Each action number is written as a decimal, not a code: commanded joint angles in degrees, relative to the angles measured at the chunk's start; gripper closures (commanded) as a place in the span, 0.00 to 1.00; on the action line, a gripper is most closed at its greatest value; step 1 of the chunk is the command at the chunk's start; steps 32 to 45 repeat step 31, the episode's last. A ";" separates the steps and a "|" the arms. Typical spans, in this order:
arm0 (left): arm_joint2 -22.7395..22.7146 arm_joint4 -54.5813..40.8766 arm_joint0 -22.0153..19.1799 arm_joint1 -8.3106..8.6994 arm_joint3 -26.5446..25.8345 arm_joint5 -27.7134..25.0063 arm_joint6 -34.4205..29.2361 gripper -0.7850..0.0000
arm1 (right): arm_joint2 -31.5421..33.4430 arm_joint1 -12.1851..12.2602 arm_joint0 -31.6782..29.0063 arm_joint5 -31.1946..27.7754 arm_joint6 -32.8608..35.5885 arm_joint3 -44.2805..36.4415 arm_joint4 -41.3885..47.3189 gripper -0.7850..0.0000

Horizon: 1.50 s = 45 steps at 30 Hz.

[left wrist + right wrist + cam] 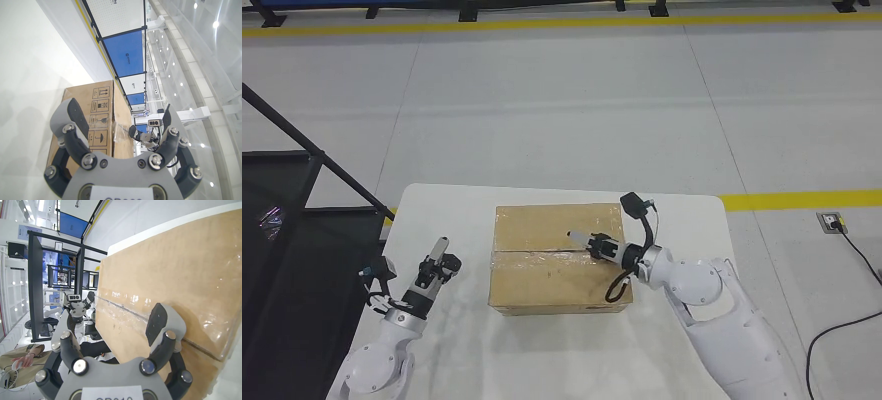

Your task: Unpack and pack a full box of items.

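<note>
- Sitting over the box's (557, 272) taped top seam: right gripper (585, 241), jaws apart, nothing held.
- Left gripper (439, 255) beside the box, not touching, jaws apart, empty.

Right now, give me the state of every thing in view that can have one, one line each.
Box: closed, flaps down, on the table.
Tape: stuck along the top seam, wrinkled.
Left tool: open, empty, beside the box.
Right tool: open, empty, over the box top at the seam.
</note>
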 commanded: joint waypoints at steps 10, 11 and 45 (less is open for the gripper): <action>-0.64 -0.44 0.08 0.08 -0.02 -0.33 -0.37 0.00 | 3.27 0.59 -3.61 -3.21 -4.18 -4.85 1.98 0.00; -0.89 -0.66 0.20 0.10 -0.10 -0.47 -0.31 0.00 | 4.23 0.75 -4.76 -4.46 -5.13 -6.18 2.37 0.00; -4.18 -3.43 1.97 0.45 -2.16 -3.92 -1.95 0.00 | 10.62 1.71 -12.91 -12.16 -11.00 -14.31 4.94 0.00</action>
